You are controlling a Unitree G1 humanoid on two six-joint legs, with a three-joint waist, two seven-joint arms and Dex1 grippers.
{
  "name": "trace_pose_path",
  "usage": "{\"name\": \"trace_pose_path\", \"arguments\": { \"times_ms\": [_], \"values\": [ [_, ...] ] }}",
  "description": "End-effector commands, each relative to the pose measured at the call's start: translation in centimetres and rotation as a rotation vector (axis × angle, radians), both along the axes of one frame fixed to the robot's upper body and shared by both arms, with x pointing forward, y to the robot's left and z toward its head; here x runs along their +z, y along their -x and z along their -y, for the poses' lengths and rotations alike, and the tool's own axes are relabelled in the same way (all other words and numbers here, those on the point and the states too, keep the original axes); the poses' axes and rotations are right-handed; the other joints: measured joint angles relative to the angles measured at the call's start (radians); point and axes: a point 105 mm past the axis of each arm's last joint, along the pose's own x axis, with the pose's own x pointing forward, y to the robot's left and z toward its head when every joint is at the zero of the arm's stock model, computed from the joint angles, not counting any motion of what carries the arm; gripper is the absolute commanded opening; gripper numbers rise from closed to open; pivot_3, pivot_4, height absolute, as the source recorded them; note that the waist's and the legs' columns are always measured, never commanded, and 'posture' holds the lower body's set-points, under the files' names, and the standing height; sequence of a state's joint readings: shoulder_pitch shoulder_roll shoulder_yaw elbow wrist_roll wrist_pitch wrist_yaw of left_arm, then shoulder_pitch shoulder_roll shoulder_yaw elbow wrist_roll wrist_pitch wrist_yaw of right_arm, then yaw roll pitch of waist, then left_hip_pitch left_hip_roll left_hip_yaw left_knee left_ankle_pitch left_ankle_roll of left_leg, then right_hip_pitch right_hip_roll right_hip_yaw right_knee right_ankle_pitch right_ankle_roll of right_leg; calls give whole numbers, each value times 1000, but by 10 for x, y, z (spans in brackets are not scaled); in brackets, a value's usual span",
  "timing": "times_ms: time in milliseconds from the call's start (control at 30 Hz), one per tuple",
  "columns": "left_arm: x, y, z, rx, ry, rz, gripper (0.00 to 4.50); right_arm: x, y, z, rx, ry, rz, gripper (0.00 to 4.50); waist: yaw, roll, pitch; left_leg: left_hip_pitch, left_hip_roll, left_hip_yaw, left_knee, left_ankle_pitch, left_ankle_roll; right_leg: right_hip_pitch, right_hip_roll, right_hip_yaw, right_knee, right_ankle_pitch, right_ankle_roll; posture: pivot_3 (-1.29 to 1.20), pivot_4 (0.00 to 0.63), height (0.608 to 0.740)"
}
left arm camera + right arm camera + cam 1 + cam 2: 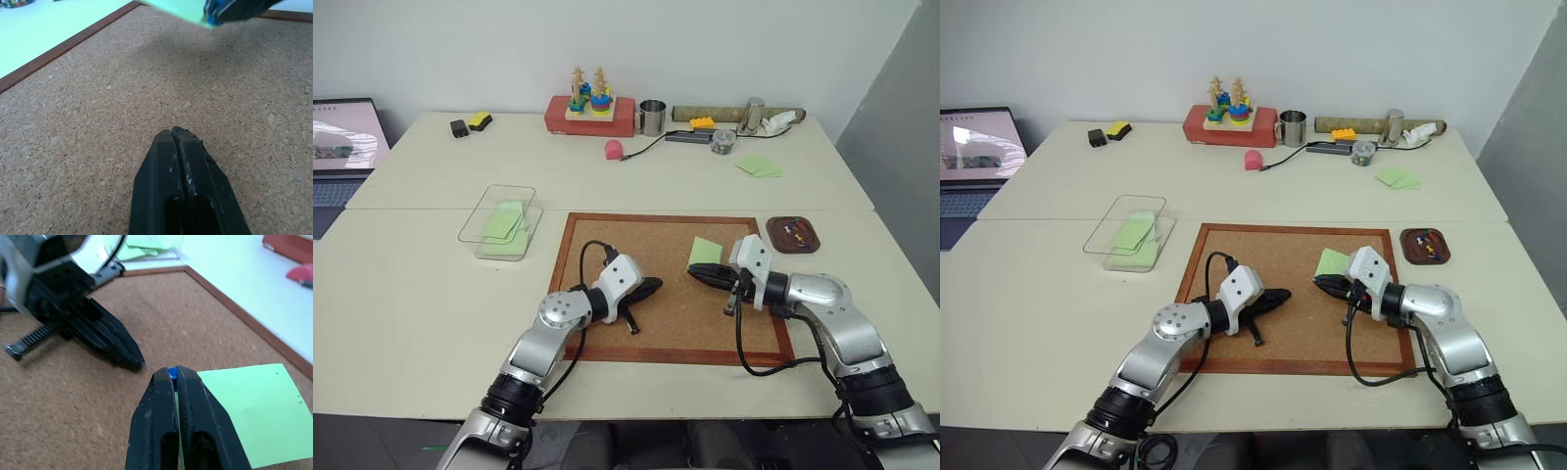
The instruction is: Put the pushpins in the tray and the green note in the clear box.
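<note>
Pale cream table [421, 294] in two joined sections, set against a plain white wall [705, 39]; grey panel [901, 137] at right, open laptop [337, 147] at far left.

Left gripper [178, 133] rests with fingers pressed together, pointing rightward. Right gripper [172, 373] is closed, apparently pinching something blue.

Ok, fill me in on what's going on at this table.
The right gripper is shut on a blue pushpin at the edge of the green note, over the corkboard. The left gripper is shut and empty, low over the cork. The tray beside the board already holds pins, and the clear box has green notes in it.
</note>
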State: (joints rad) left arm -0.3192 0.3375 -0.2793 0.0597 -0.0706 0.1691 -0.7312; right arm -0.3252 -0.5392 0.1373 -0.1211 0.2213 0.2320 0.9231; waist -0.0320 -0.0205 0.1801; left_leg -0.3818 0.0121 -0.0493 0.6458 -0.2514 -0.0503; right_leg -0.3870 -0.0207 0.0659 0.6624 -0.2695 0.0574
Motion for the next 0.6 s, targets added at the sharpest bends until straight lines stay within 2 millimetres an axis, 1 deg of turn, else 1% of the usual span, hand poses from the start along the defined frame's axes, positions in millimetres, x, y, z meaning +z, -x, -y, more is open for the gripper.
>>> {"name": "trace_pose_path", "arguments": {
  "times_ms": [33, 67, 133, 200, 267, 300, 400, 500, 600],
  "values": [
    [-12, 0, -2, 34, 0, -62, 0, 18, 5, 1, 42, 35, 83, 25, 0, 0, 0, 0, 0, 0, 0, 0, 0, 0, 0, 0, 0, 0, 0, 0, 150, 740],
    [-7, -1, -2, 34, 20, -59, 0, 19, 5, 1, 52, 53, 97, 25, 0, 0, 0, 0, 0, 0, 0, 0, 0, 0, 0, 0, 0, 0, 0, 0, 150, 740],
    [13, -2, -4, 45, 114, -73, 0, 22, 6, 2, 72, 97, 141, 25, 1, 0, 0, 0, 0, 0, 0, 0, 0, 0, 0, 0, 0, 0, 0, 0, 150, 740],
    [32, -1, -11, 46, 189, -87, 379, 25, 5, 4, 87, 145, 191, 0, 0, -1, 1, -1, 0, 0, 0, 0, 0, -1, 0, 0, 0, 0, 0, 0, 150, 740],
    [47, 3, -19, 35, 256, -120, 558, 26, 4, 6, 97, 195, 245, 0, -3, -2, 2, -1, 0, 0, 0, 0, 0, -1, 0, 0, 0, 0, 0, 0, 150, 740],
    [54, 6, -24, 28, 287, -141, 825, 28, 2, 7, 101, 215, 275, 0, -4, -3, 3, -2, 1, 0, 0, 0, 0, -2, 0, 0, 0, 0, 0, 0, 150, 740],
    [74, 14, -35, 12, 405, -223, 1317, 35, -3, 8, 110, 271, 395, 0, -7, -3, 3, -2, 1, -1, -1, 0, 0, -2, 1, -1, 0, 0, -1, 0, 150, 740],
    [91, 19, -35, -10, 539, -293, 1846, 39, -5, 8, 128, 297, 488, 0, -4, -4, 4, -2, 1, -1, -1, 0, 0, -2, 0, -1, 0, 0, -1, 0, 150, 740],
    [100, 21, -27, -39, 611, -342, 2367, 41, -3, 4, 175, 325, 571, 0, 2, -5, 4, -2, 0, -1, -1, 0, 0, -2, -1, -1, -1, 0, -1, 0, 150, 740]
  ]
}}
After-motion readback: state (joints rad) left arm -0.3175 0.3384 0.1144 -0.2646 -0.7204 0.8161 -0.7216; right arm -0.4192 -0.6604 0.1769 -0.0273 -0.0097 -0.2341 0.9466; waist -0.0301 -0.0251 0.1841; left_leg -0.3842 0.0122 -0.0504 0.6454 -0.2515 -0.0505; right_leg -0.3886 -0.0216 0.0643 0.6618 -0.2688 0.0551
